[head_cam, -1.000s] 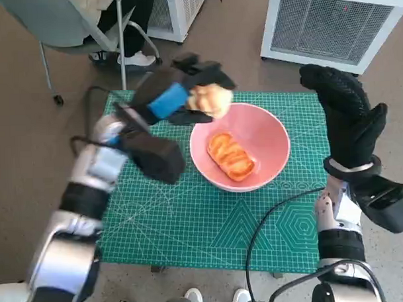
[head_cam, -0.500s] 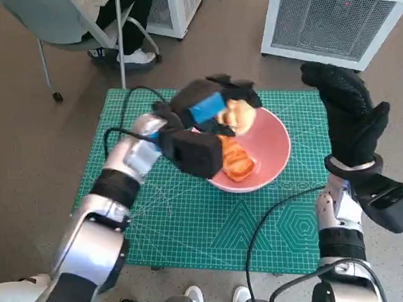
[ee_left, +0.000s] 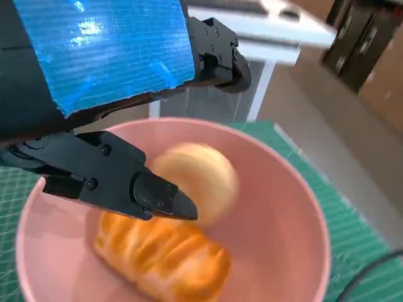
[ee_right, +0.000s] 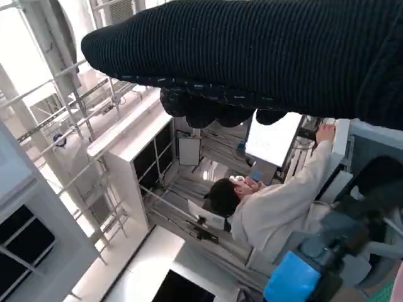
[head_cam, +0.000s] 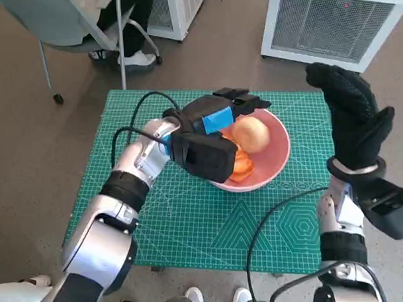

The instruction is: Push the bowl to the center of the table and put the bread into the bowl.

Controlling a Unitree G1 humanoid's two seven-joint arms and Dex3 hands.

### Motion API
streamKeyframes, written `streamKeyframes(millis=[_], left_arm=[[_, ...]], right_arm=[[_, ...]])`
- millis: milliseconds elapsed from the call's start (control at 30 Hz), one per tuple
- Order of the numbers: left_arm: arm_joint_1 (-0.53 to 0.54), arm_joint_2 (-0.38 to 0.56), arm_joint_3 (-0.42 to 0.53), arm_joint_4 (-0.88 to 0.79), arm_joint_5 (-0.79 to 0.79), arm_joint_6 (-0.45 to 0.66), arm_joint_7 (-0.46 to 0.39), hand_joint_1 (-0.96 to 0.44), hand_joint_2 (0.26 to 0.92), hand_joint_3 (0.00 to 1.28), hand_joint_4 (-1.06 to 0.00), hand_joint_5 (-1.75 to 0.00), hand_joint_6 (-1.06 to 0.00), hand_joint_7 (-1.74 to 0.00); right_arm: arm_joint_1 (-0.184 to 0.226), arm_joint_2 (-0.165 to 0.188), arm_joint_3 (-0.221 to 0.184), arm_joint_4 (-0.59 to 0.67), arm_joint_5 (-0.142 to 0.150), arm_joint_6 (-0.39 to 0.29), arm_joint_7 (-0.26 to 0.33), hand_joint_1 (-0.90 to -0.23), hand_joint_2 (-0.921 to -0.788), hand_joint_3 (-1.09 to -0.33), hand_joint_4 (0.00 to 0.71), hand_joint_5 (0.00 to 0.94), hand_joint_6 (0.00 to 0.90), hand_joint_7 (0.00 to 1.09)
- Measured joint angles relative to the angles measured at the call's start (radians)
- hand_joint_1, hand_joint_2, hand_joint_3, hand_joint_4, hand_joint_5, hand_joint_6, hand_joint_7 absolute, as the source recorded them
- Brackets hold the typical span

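Now left hand [head_cam: 210, 121] over pink bowl [head_cam: 276, 163], fingers [ee_left: 157, 195] spread, holding nothing. Round bread [ee_left: 198, 179] just below fingers, inside bowl beside glazed loaf [ee_left: 164, 255]; looks released. Right hand [head_cam: 349, 116] raised off tabletop [head_cam: 191, 224], fingers apart, empty, clear of bowl.

We see a pink bowl [head_cam: 271, 158] on a green mat [head_cam: 190, 217] ruled with a fine pale grid and geometric line figures. Inside the bowl lie a pale golden round bun [head_cam: 251, 133] and an orange-glazed loaf [ee_left: 165, 254] with lighter stripes across it. Our left hand [head_cam: 217, 117] is black with bright blue tape over its back; our right hand [head_cam: 349, 119] wears a black knitted glove. Both forearms are pale silver-grey. The floor [head_cam: 36, 150] is brown, and a white cabinet [head_cam: 333, 24] carries a grey mesh grille.
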Motion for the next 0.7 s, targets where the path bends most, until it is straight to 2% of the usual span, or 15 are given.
streamKeyframes(millis=[133, 233, 467, 700], left_arm=[[0.042, -0.001, 0.037, 0.0, -0.045, -0.034, 0.019, -0.4, 0.907, 0.02, 0.0, 0.0, -0.06, -0.21], [0.076, -0.003, 0.083, -0.001, -0.094, -0.055, 0.022, -0.45, 0.917, 0.08, 0.0, 0.0, -0.04, -0.2], [0.149, -0.03, 0.219, -0.023, -0.26, -0.128, 0.033, -0.52, 0.921, 0.3, -0.04, -0.02, -0.06, -0.19], [0.236, -0.096, 0.329, -0.151, -0.407, -0.21, 0.065, -0.53, 0.921, 0.44, -0.09, -0.03, -0.08, -0.19]], right_arm=[[0.01, -0.001, 0.003, -0.011, -0.005, 0.004, -0.005, -0.592, -0.921, -0.77, 0.365, 0.0, 0.347, 0.06], [0.013, -0.001, 0.006, -0.023, -0.006, 0.007, -0.012, -0.592, -0.921, -0.771, 0.364, 0.0, 0.346, 0.06], [0.016, -0.006, 0.014, -0.049, -0.009, 0.011, -0.03, -0.591, -0.921, -0.771, 0.364, 0.0, 0.346, 0.06], [0.016, -0.008, 0.022, -0.081, -0.02, 0.022, -0.051, -0.591, -0.921, -0.769, 0.365, 0.0, 0.347, 0.06]])
